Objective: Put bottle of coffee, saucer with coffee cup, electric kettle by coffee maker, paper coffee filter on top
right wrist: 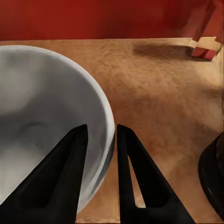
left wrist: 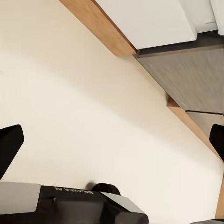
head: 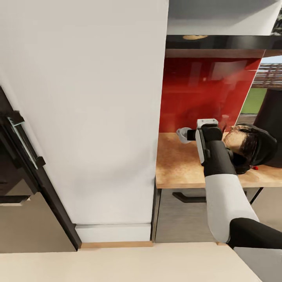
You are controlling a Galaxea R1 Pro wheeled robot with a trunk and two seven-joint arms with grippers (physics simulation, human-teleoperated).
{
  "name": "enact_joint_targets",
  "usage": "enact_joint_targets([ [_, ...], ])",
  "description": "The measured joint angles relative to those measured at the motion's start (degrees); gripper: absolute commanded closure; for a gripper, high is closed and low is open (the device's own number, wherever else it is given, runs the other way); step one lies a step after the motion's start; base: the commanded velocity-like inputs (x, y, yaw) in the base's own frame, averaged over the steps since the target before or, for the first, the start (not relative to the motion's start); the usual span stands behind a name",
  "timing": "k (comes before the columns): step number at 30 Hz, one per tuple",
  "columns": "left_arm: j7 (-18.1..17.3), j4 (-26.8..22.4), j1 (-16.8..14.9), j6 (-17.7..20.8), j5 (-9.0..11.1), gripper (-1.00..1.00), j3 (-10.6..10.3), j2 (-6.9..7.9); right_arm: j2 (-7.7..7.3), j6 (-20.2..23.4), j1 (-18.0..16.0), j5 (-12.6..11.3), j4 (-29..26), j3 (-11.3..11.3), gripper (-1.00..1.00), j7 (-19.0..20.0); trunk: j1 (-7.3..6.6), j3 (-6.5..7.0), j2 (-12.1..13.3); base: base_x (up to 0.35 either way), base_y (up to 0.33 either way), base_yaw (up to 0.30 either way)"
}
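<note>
Floor (left wrist: 93, 116), pale and bare, lies under the left end effector (left wrist: 112, 140), whose dark fingertips stand wide apart at its sides. Farther out, the right end effector (right wrist: 100, 172) pinches the wall of the coffee cup (right wrist: 42, 116), one finger inside the white bowl and one outside, with the cup just over the beige tabletop (head: 176, 164) and the electric kettle (head: 250, 145) close beside the arm. To finish the step well, the robot probably should keep the cup level, carry it to the saucer by the coffee maker (head: 272, 125) in front of the window, and lower it squarely before letting go.
</note>
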Motion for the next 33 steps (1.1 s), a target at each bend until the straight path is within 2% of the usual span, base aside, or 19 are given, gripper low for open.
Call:
enact_joint_targets([
  [3,-0.03,0.00,0.00,0.00,0.01,-1.00,-0.01,0.00,0.01,-0.02,0.05,-0.10,-0.05,0.03,1.00,0.05,0.00,0.00,0.00,-0.315,0.000,0.000],
  [10,-0.04,0.00,0.00,0.00,0.02,-1.00,-0.01,0.00,0.01,0.01,0.07,-2.40,-0.11,0.05,1.00,-0.15,0.00,0.00,0.00,-0.315,0.000,0.000],
  [17,0.01,0.00,0.00,0.00,0.01,-1.00,-0.02,0.00,0.01,-0.04,0.07,-2.74,-0.12,0.05,1.00,-0.16,0.00,0.00,0.00,-0.270,0.000,0.000],
  [24,0.01,0.00,0.00,0.00,0.01,-1.00,-0.02,0.00,0.00,-0.05,0.14,-2.78,-0.16,0.05,1.00,-0.14,-0.03,0.00,0.00,-0.058,0.000,-0.017],
  [33,0.01,0.01,-0.01,0.00,0.00,-1.00,0.01,0.00,0.00,-0.04,0.16,-2.79,-0.17,0.05,1.00,-0.16,-0.03,0.06,0.00,-0.005,0.000,-0.151],
])
